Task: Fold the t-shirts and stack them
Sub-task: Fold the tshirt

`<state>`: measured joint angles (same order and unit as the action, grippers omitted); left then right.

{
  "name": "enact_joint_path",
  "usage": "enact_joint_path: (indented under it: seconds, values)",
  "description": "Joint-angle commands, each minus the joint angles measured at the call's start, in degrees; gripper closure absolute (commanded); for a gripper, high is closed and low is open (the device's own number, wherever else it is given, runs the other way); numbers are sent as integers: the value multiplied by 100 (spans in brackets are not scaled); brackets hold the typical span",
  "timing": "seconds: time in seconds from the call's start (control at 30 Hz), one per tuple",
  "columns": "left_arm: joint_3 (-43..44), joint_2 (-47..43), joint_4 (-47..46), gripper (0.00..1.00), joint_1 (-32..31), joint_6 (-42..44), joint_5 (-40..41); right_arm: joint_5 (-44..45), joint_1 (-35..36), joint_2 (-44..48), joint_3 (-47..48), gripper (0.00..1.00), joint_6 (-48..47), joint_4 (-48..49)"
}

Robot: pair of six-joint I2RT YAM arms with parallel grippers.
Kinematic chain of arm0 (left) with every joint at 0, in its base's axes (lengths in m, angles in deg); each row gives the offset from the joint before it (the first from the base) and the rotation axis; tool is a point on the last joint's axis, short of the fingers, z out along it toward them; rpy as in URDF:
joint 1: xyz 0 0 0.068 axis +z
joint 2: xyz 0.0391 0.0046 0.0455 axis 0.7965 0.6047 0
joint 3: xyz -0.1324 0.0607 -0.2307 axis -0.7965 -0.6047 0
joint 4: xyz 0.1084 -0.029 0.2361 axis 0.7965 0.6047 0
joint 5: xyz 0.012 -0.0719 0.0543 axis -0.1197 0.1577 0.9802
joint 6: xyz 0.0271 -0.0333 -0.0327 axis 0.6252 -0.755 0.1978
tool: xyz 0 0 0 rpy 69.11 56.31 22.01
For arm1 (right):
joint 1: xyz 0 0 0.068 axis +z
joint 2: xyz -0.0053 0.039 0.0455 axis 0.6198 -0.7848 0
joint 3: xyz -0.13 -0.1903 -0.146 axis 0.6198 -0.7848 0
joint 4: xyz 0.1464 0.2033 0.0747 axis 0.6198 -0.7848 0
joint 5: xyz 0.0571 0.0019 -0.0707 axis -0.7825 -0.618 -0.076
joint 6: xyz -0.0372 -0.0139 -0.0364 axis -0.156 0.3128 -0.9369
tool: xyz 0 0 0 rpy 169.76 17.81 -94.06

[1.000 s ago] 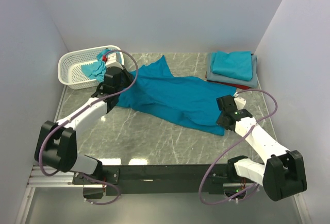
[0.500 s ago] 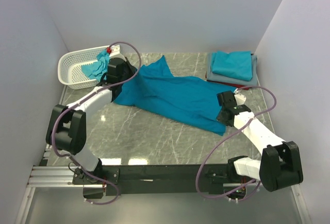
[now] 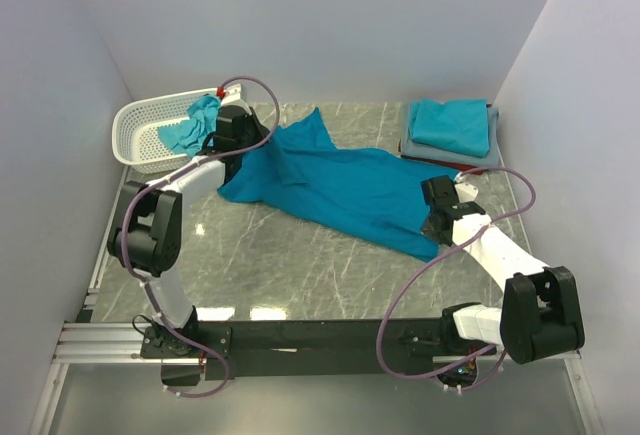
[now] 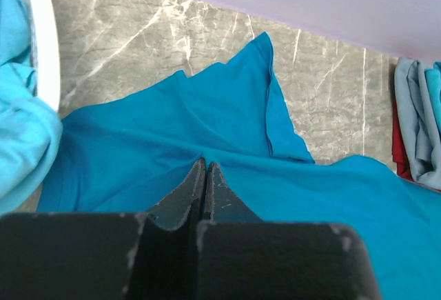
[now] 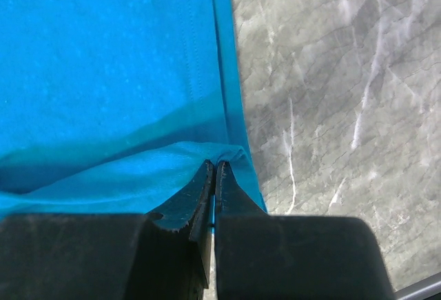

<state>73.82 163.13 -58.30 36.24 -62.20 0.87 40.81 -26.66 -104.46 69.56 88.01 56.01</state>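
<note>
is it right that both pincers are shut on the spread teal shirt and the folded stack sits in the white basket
Not quite. The top view shows the folded stack on the table at back right, outside the white basket. The left pincer and right pincer are indeed shut on the spread teal shirt.

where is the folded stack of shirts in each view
Top external: the folded stack sits at the far right corner of the table.
Left wrist: the stack's grey, teal and red edges show at the right border.
Right wrist: not in view.
Shared landmark: the spread teal shirt, seen in all three views.
</note>
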Motion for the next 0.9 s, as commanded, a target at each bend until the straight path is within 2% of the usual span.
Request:
enact_joint_path:
  seconds: [0.0, 0.2, 0.53, 0.87]
  values:
    - [376, 138, -281, 100, 56, 106, -219, 232, -92, 3, 178, 100, -24, 146]
    - [420, 262, -501, 100, 82, 36, -377, 311, -127, -15, 196, 100, -42, 172]
    - [209, 25, -756, 100, 109, -43, -131, 346, -223, 223, 231, 100, -138, 181]
    - [490, 297, -676, 100, 117, -61, -193, 250, -373, -76, 310, 100, -296, 330]
